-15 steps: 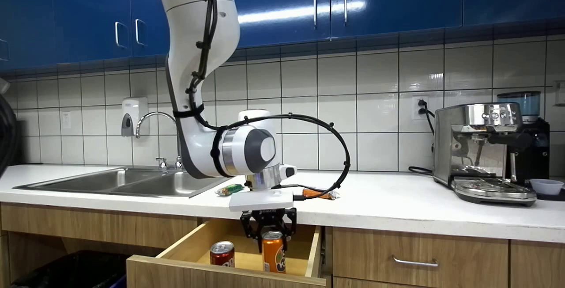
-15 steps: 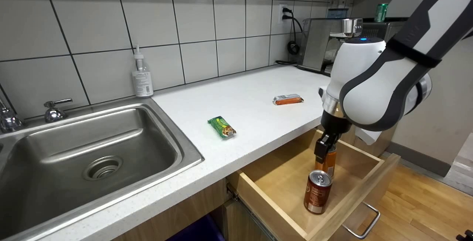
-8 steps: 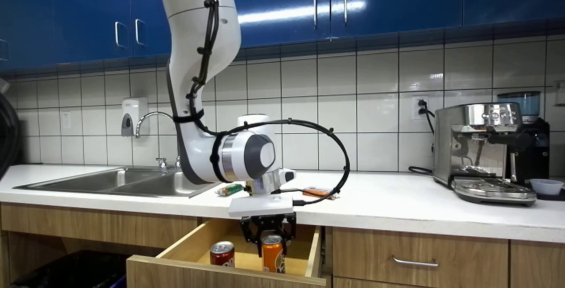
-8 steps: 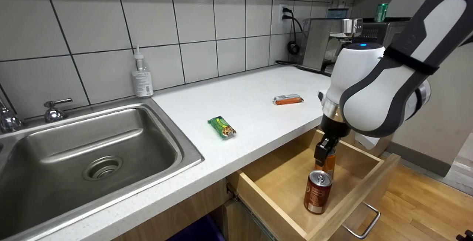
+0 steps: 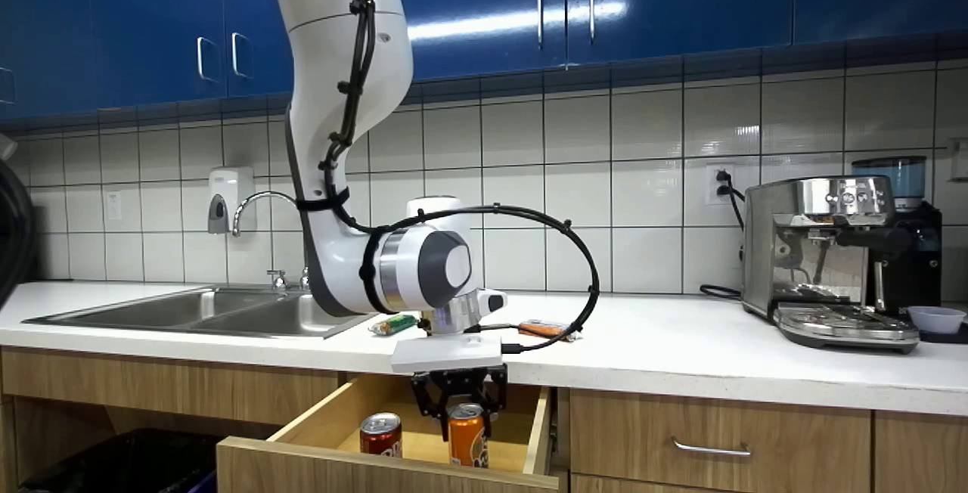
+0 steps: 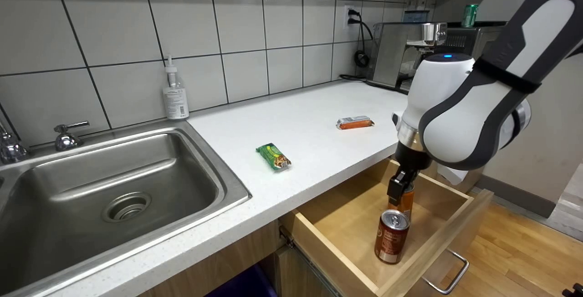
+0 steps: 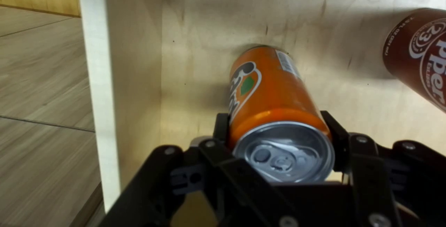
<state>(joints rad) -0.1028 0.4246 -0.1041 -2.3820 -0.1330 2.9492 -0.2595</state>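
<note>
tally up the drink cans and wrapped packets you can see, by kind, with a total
Drink cans: 3 (orange can, dark red can, green can)
Wrapped packets: 2 (green packet, orange-and-silver packet)
Total: 5

The leaf-printed can (image 7: pixel 273 91) is orange, the end effector (image 7: pixel 277 127) black.

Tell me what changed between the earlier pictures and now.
The gripper and the orange can it holds moved down slightly, deeper into the open drawer. Nothing was newly grasped or released. The dark red can, the drawer, the green packet and the orange packet stayed put.
</note>
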